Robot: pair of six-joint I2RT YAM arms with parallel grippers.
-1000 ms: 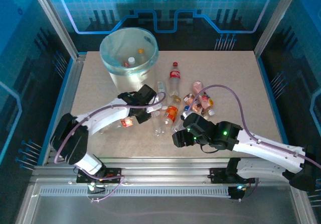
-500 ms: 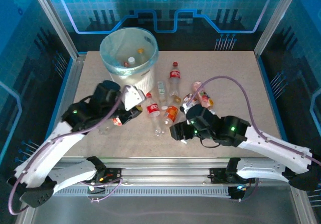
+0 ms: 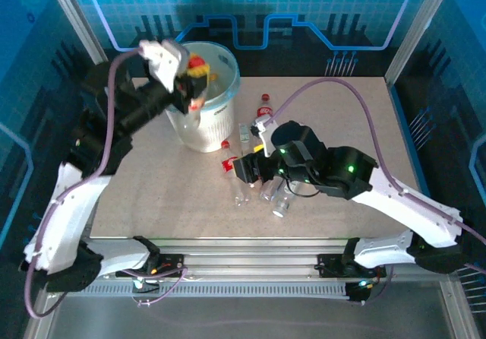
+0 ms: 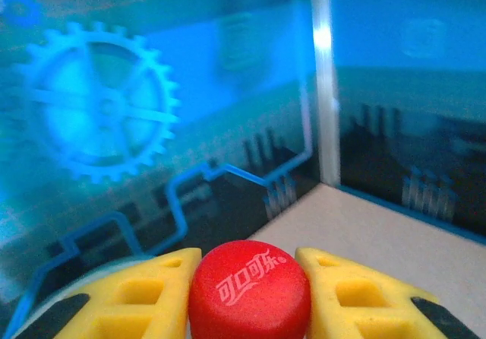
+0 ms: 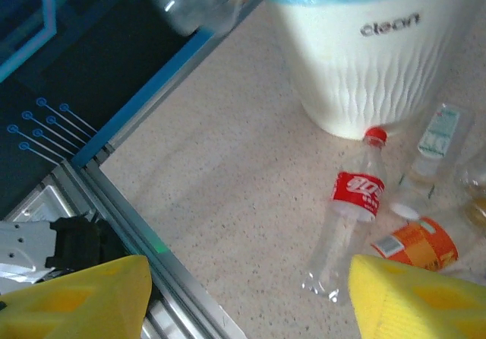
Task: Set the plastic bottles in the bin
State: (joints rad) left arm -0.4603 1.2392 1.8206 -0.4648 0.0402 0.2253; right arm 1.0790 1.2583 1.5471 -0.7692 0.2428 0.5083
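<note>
Nearest, the right gripper [image 5: 243, 297] hovers with its jaws apart over loose plastic bottles [image 5: 349, 217] lying on the table [image 5: 228, 202]. They look empty, so probably light, slick, easily crushed and prone to roll; the stiff neck seems the safest hold. Farther off, the left gripper [image 3: 190, 88] clamps a red-capped bottle [image 4: 249, 289] over the rim of the bin [image 3: 199, 126].

The top camera is looking down on the whole table [image 3: 152, 194] from behind the arms. The left wrist camera is facing level, tight on a cap [image 4: 249, 289] between its fingers [image 4: 144, 297]; the right is sharing the bin [image 5: 380, 65] and bottles [image 5: 355, 196] ahead with top.
</note>
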